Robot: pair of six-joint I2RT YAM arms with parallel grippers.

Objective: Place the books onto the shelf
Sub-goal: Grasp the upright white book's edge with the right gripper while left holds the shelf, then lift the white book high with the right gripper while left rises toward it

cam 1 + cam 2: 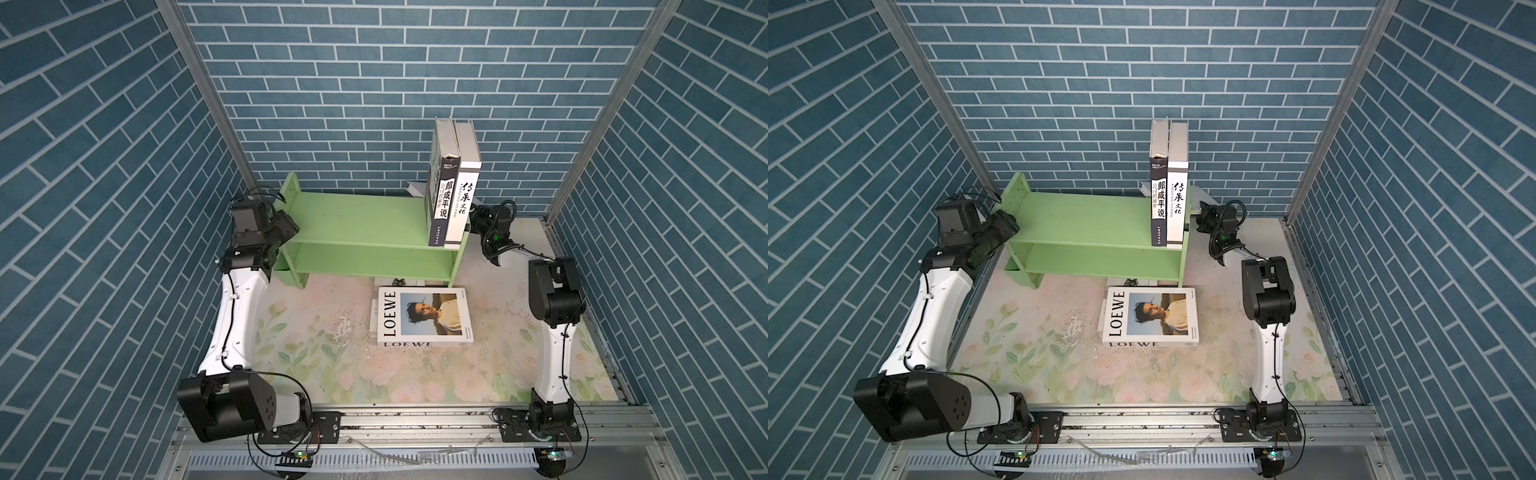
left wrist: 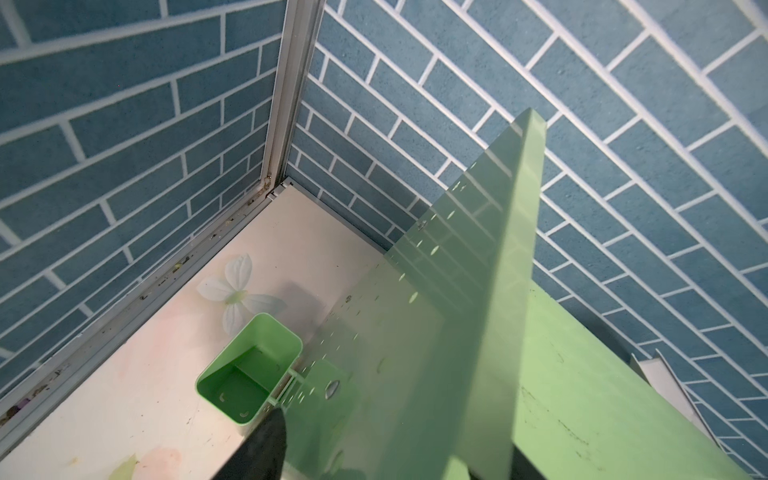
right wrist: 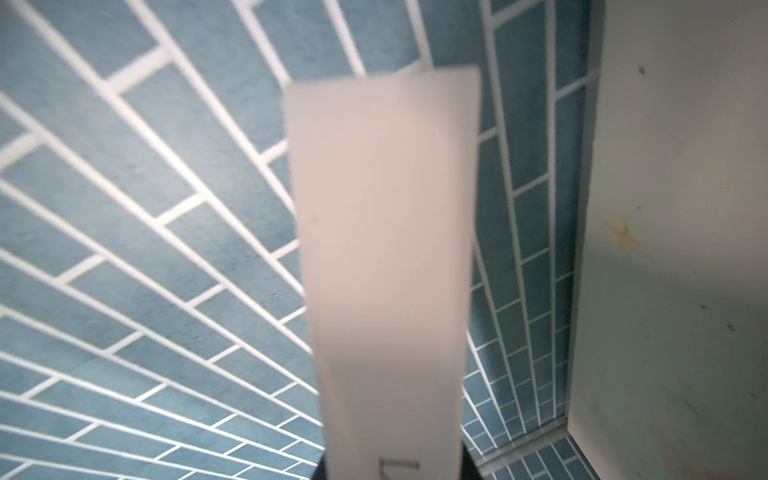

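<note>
right hand (image 1: pixel 1201 210) clamped on white book (image 3: pixel 386 249) behind shelf (image 1: pixel 1092 220); book runs left from it, behind upright books (image 1: pixel 1168 199); left hand (image 1: pixel 1011 223) open

Blue brick walls (image 1: pixel 374 62), floral surface (image 1: pixel 324 374).
Small green open cup (image 2: pixel 249 370) near the left wall; metal post (image 1: pixel 203 83) in corner.

We see a flower-printed worktop (image 1: pixel 316 374) with a green shelf (image 1: pixel 353 224) standing at its back. A LOEWE book (image 1: pixel 422 318) lies flat on the worktop just before the shelf; a black-spined book (image 1: pixel 444 203) and a white-spined book (image 1: pixel 465 203) stand upright, touching, at the right end of the shelf's top board.
</note>
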